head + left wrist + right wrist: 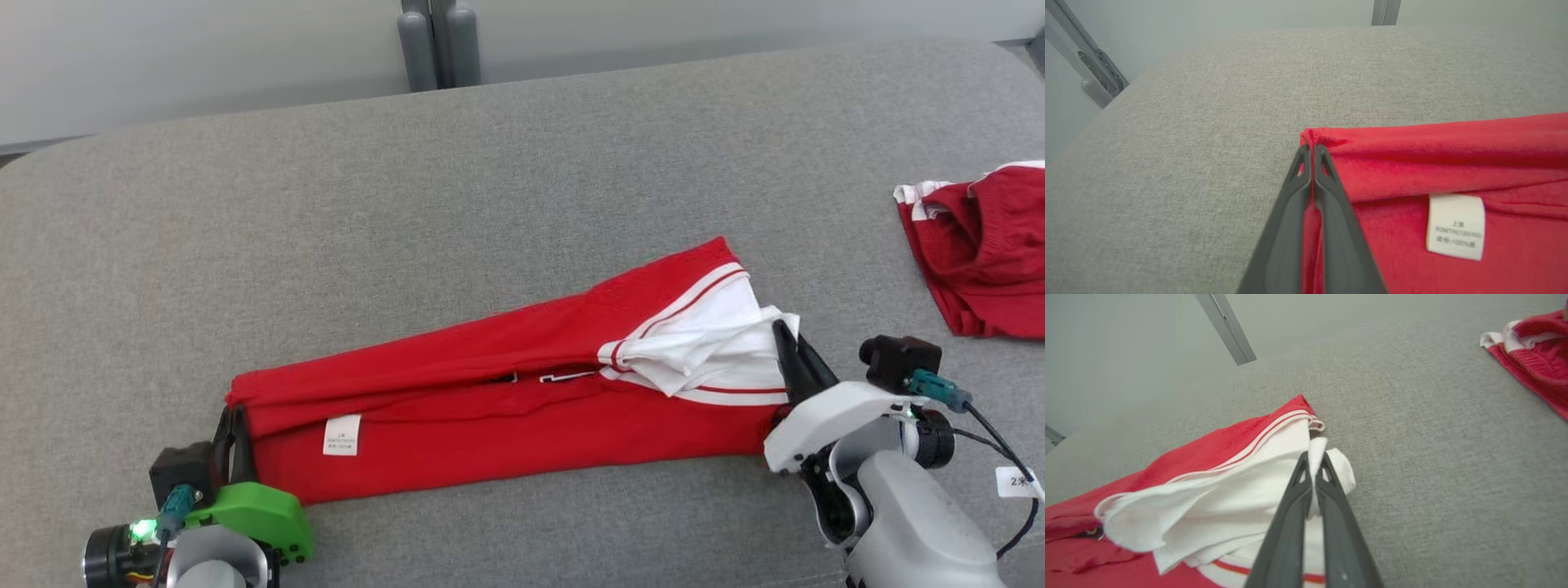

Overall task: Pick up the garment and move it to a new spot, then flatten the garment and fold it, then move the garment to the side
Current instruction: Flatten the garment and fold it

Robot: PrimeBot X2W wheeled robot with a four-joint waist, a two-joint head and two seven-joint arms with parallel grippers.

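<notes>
The garment [506, 408] is red with white sleeves and red stripes, folded into a long band across the near part of the grey cushion. My left gripper [232, 418] is shut on its red left corner, and the left wrist view shows my left gripper [1311, 149] pinching the red garment [1453, 163] beside a white care label [1455, 226]. My right gripper [790, 333] is shut on the white sleeve end at the band's right. In the right wrist view my right gripper [1314, 457] clamps the white cloth of the garment [1229, 490].
A second red garment [984, 245] with white trim lies crumpled at the right edge, and this second red garment [1533, 351] sits upper right in the right wrist view. The grey cushion [408, 204] stretches back to grey posts [438, 41] and a pale wall.
</notes>
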